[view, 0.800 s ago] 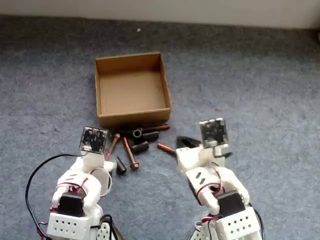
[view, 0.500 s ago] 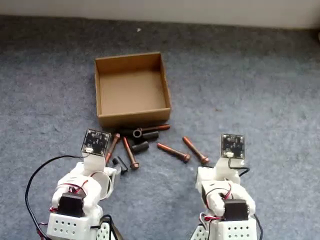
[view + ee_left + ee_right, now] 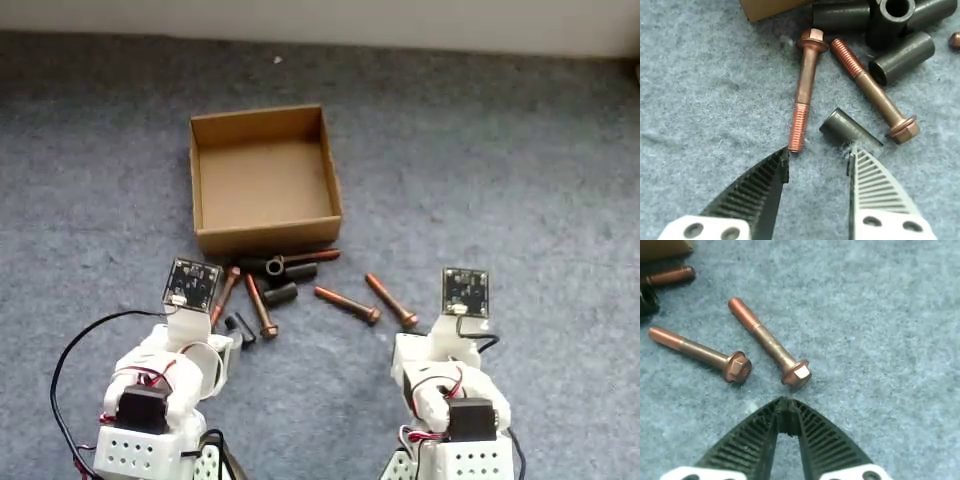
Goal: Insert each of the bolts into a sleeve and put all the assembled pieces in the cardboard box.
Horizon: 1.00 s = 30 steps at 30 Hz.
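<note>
Two bolts [image 3: 697, 354] [image 3: 769, 344], heads toward end effector [image 3: 785, 403]

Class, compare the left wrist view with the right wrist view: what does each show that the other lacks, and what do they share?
Left wrist view, not the right: the open left gripper near a lying sleeve, two bolts beside it, and a cluster of dark sleeves beyond them. Right wrist view, not the left: the shut right gripper and a pair of bolts lying side by side on open carpet. Both: an edge of the cardboard box and the grey carpet.
</note>
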Tool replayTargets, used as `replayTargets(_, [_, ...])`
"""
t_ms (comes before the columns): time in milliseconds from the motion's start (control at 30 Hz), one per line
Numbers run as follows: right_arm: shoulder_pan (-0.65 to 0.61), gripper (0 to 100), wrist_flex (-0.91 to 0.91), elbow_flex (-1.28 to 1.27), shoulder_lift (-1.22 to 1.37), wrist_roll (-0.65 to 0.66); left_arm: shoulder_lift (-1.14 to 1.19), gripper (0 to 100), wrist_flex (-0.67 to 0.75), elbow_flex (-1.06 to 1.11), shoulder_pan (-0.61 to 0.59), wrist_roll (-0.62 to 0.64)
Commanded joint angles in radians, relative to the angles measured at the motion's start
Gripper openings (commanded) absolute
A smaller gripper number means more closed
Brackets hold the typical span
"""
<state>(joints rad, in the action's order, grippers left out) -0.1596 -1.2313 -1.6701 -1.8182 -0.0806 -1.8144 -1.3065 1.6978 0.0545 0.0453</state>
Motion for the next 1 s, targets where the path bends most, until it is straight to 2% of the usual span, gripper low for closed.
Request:
replayTargets(0, [0.012, 0.4, -0.005, -0.151, -0.013, 0.011, -0.007, 22, -0.008, -0.004, 0.016, -0.011])
replayTargets(767, [0.010, 0.4, -0.005, -0.151, -0.013, 0.011, -0.007, 22, -0.008, -0.004, 0.016, -0.011])
replayTargets(967, [0.010, 0.4, -0.005, -0.151, -0.013, 0.006, -0.007, 22, -0.012, -0.004, 0.058, -0.015])
